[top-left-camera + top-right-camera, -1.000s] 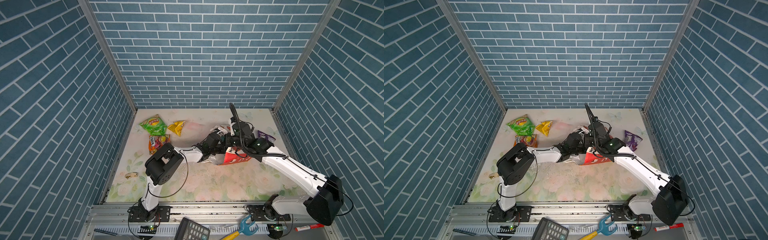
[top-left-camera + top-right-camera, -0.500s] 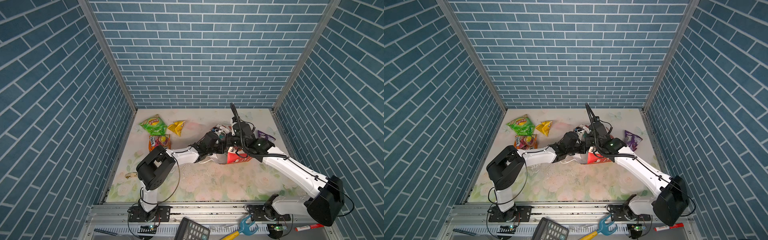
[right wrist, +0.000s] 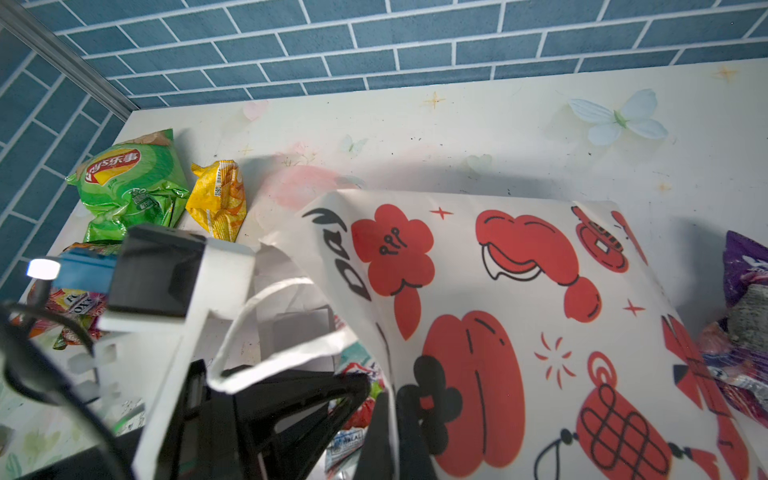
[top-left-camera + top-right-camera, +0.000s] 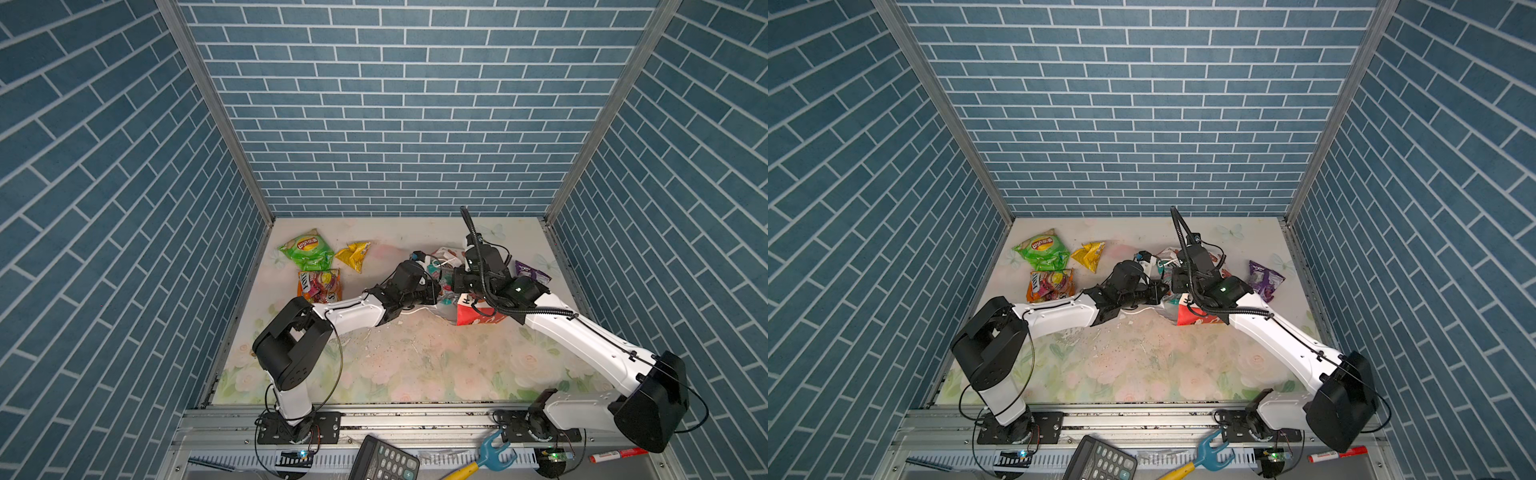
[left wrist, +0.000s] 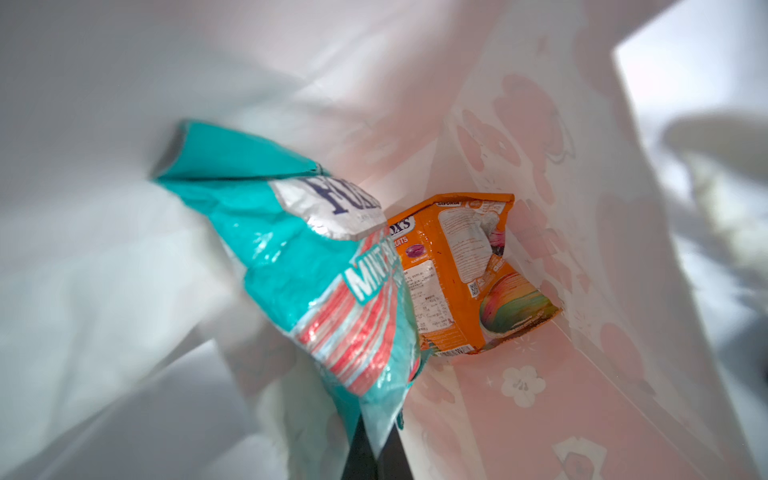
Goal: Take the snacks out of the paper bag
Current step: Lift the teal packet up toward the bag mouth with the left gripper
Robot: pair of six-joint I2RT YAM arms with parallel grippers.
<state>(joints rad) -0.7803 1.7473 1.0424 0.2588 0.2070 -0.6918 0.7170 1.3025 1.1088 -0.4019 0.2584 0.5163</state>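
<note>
The paper bag (image 4: 478,316) lies on its side mid-table, white with red prints (image 3: 498,291), its mouth facing left. My left gripper (image 5: 378,457) reaches into the mouth and is shut on a corner of a teal-white Fox's packet (image 5: 299,266). An orange packet (image 5: 469,266) lies deeper inside the bag. My right gripper (image 3: 395,436) is shut on the bag's upper wall at the mouth. Out on the table lie a green Lay's bag (image 4: 307,249), a yellow packet (image 4: 353,255), an orange Fox's packet (image 4: 320,284) and a purple packet (image 4: 530,272).
Blue brick walls close in the table on three sides. On the front rail lie a calculator (image 4: 382,459), a blue-and-yellow tool (image 4: 486,457) and a red marker (image 4: 615,457). A white cord handle (image 3: 270,332) loops over my left gripper's fingers (image 3: 291,399).
My left arm has drawn back to the left a little, its elbow swinging left and toward the front. The right arm and the bag have stayed put.
</note>
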